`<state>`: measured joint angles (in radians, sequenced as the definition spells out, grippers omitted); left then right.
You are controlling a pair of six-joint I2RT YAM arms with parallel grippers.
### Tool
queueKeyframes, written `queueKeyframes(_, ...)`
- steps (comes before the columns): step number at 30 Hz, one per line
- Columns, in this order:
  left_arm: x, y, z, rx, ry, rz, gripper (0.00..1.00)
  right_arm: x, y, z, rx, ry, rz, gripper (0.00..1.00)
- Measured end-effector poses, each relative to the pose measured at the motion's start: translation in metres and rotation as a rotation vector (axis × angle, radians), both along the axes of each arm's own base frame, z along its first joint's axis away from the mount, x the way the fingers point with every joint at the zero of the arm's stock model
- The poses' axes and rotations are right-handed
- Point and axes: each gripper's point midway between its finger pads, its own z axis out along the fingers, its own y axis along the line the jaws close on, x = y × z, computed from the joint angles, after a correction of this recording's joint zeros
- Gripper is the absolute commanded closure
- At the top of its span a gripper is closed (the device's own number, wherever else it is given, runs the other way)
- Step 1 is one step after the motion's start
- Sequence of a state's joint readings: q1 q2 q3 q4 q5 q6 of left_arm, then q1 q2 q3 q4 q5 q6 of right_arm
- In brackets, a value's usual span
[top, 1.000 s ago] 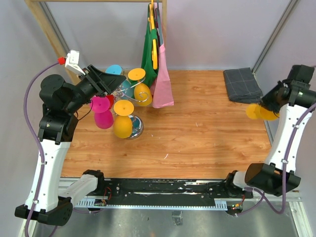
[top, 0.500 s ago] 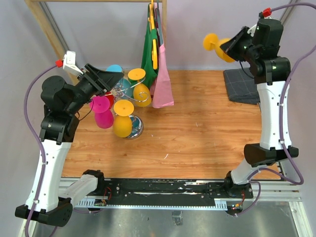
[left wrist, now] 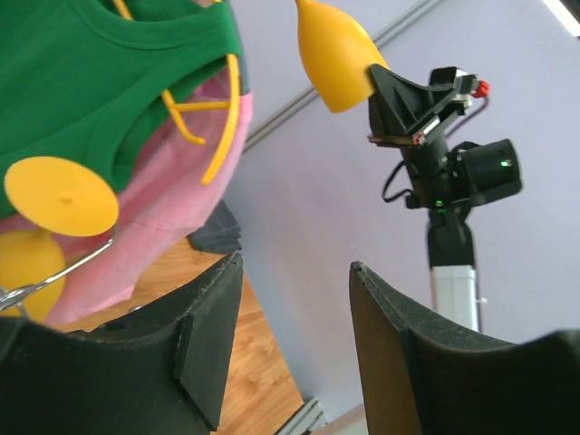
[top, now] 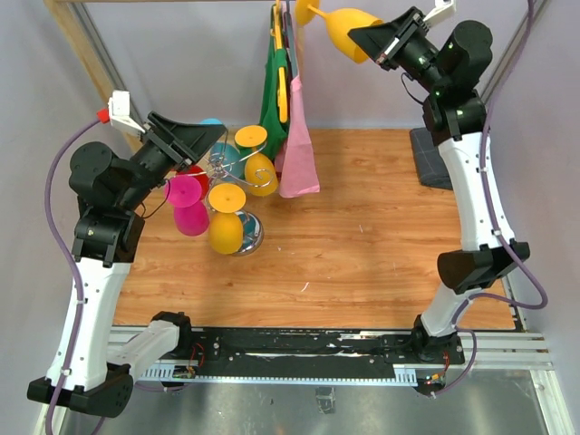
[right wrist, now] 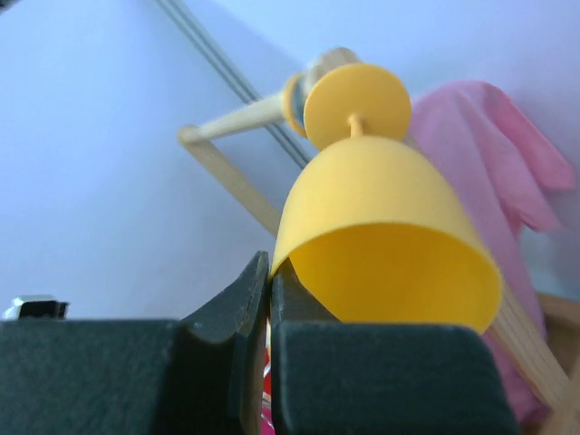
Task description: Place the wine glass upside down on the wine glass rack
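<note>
My right gripper (top: 373, 41) is raised high at the back and is shut on the rim of a yellow wine glass (top: 343, 25), which lies sideways with its foot pointing left. In the right wrist view the glass (right wrist: 381, 227) fills the middle, its rim pinched between my fingers. It also shows in the left wrist view (left wrist: 333, 56). The chrome wine glass rack (top: 243, 237) stands at the left of the table with several coloured glasses hung on it. My left gripper (top: 210, 145) is open and empty, just above the rack's top.
A wooden clothes rail (top: 91, 54) stands at the back with green (top: 274, 95) and pink (top: 297, 154) garments on yellow hangers. A dark folded cloth (top: 424, 168) lies at the back right. Yellow (top: 225, 227), pink (top: 188, 210) and teal glasses hang on the rack.
My right arm has swung up from low at the right edge to high at the back, carrying the yellow glass leftward. My left gripper has shifted only slightly.
</note>
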<state>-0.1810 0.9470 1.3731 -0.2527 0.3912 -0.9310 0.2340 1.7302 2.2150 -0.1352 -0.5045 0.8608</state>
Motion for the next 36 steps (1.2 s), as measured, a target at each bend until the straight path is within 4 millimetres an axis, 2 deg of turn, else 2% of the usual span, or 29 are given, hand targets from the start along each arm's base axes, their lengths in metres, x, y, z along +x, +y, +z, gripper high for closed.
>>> queueKeyframes(4,-0.003,-0.006,0.010,-0.065,-0.028,-0.045,0.43,-0.010,0.019,0.021,0.070,-0.094,0.151,0.99)
queueKeyframes(10,0.001,-0.017,0.007,-0.162,-0.009,-0.127,0.42,-0.039,0.034,0.037,0.105,-0.185,0.323,0.99)
queueKeyframes(17,-0.004,-0.018,0.019,-0.199,-0.037,-0.155,0.42,-0.064,0.032,0.040,0.082,-0.208,0.349,0.99)
queueKeyframes(26,-0.012,-0.020,0.036,-0.247,-0.076,-0.195,0.42,-0.107,0.035,0.058,0.123,-0.304,0.481,0.99)
queueKeyframes(32,-0.014,-0.017,0.051,-0.332,-0.122,-0.257,0.41,-0.138,0.047,0.053,0.162,-0.316,0.645,0.99)
queueKeyframes(36,-0.008,-0.010,0.049,-0.442,-0.130,-0.314,0.41,-0.157,0.048,0.049,0.184,-0.331,0.740,0.99)
